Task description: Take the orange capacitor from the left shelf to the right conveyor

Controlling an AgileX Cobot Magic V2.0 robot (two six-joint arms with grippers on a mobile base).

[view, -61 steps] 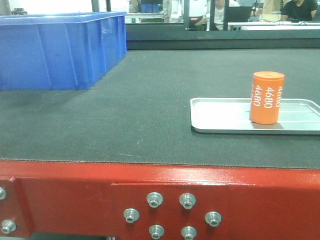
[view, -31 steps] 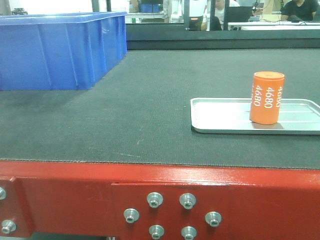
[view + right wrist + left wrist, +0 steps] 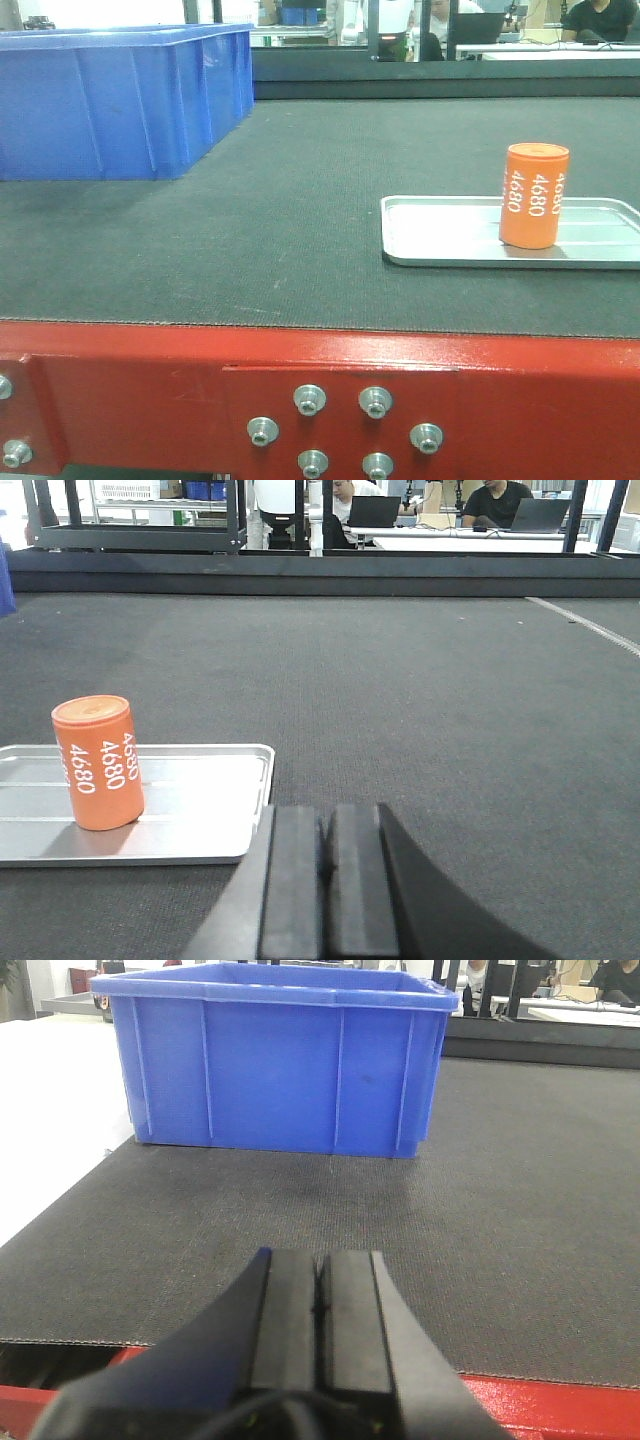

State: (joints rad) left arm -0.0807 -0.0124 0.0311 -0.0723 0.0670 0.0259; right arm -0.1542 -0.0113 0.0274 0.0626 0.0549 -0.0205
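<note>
The orange capacitor point(image 3: 534, 195) stands upright on a small shallow silver tray point(image 3: 450, 245) on the right conveyor's dark belt point(image 3: 290, 220), behind its red bolted frame edge point(image 3: 330, 395). It also shows in the right wrist view point(image 3: 98, 763), on the tray point(image 3: 200, 800), ahead and to the left of my right gripper point(image 3: 326, 825), which is shut and empty. My left gripper point(image 3: 320, 1260) is shut and empty over the belt's near edge. The left shelf is out of view.
A large blue plastic bin point(image 3: 120, 100) stands on the belt at the back left; it also shows in the left wrist view point(image 3: 275, 1055), straight ahead of the left gripper. Desks and seated people point(image 3: 495, 505) lie beyond the belt's far edge.
</note>
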